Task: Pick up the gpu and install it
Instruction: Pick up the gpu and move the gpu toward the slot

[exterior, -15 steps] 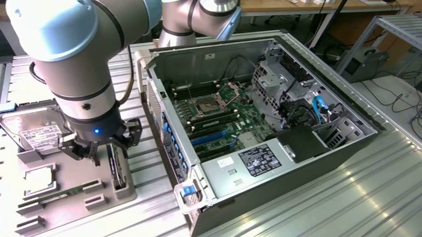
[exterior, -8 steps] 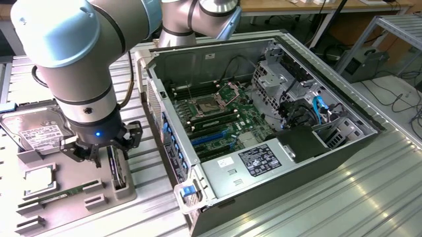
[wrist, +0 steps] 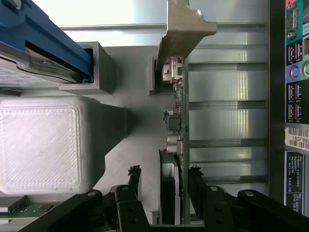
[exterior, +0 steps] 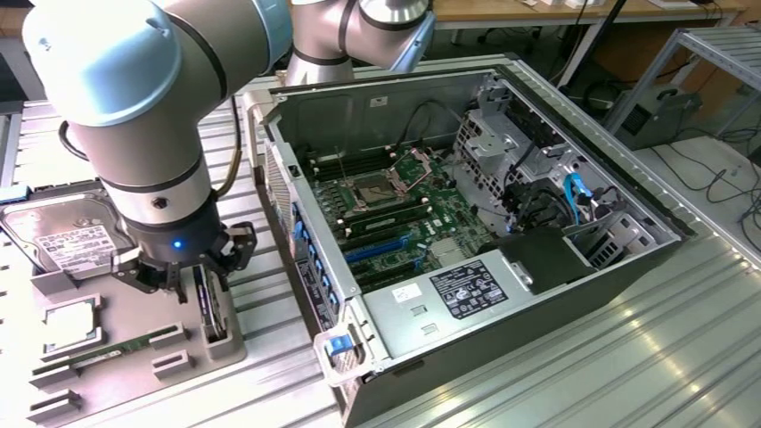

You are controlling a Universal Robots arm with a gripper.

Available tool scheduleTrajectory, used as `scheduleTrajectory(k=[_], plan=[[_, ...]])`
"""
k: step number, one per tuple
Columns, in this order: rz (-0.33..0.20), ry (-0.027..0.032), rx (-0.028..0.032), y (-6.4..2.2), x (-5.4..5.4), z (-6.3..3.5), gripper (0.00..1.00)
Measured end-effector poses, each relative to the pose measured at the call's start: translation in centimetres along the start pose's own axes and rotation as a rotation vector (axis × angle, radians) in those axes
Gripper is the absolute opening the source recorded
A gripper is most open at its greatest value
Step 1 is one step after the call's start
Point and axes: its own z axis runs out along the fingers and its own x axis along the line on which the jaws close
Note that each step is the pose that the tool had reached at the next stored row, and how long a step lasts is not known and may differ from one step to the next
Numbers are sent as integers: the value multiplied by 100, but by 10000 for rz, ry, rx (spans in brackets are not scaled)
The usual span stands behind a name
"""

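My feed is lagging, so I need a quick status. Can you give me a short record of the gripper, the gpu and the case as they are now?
gripper: open, one finger on each side of the gpu
gpu: standing on edge in the gray tray, not yet installed
computer case: side open, on the exterior view's right of the tray
hard drive: lying in the tray

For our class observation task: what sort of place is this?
Probably a robotics lab's computer-assembly bench: a robot arm, an open computer tower, and a hard drive laid out beside it.
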Motion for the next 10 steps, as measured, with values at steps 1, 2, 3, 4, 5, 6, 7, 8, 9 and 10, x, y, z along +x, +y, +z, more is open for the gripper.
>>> scheduleTrajectory(k=[1, 2, 3, 4, 5, 6, 7, 8, 9, 10], plan=[[0, 0, 1, 0, 0, 2, 51], [0, 1, 1, 0, 0, 4, 50], [0, -1, 0, 0, 0, 6, 50], [0, -1, -1, 0, 0, 6, 43], [0, -1, -1, 0, 0, 6, 43], [0, -2, -2, -1, 0, 8, 43], [-1, -3, -3, -3, -1, 9, 43], [-1, -3, -2, -6, -1, 10, 43], [-1, -2, -1, -6, -1, 10, 43], [0, -1, -1, -6, -1, 10, 43]])
